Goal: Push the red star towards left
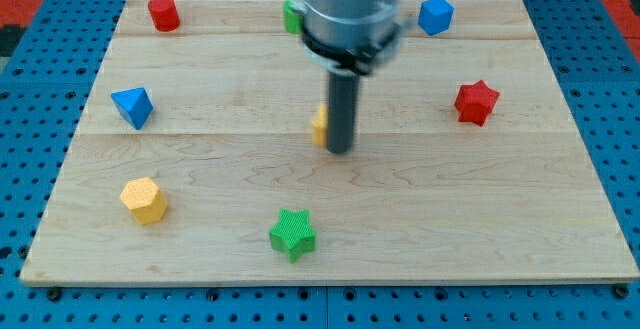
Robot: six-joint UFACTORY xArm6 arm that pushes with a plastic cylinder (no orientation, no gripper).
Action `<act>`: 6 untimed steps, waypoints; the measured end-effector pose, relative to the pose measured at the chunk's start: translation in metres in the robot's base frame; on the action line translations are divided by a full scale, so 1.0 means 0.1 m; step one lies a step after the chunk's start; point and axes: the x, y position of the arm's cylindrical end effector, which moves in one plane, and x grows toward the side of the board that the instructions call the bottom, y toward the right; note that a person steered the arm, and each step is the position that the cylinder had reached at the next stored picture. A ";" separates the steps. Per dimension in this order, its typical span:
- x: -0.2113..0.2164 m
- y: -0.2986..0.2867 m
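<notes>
The red star (476,102) lies on the wooden board (480,219) at the view's right, a little above mid-height. My tip (340,150) is near the board's middle, well to the left of the red star and apart from it. A yellow block (319,126) sits just left of the rod, touching or nearly touching it and partly hidden by it.
A red block (164,13) is at the top left, a green block (292,16) at the top middle half hidden by the arm, a blue block (435,15) at the top right. A blue triangular block (132,106) is at left, a yellow hexagonal block (144,200) at lower left, a green star (292,234) at bottom middle.
</notes>
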 end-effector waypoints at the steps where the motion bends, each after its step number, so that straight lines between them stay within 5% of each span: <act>1: -0.05 0.22; 4: -0.14 2.37; 5: -0.35 2.44; 6: -0.45 1.81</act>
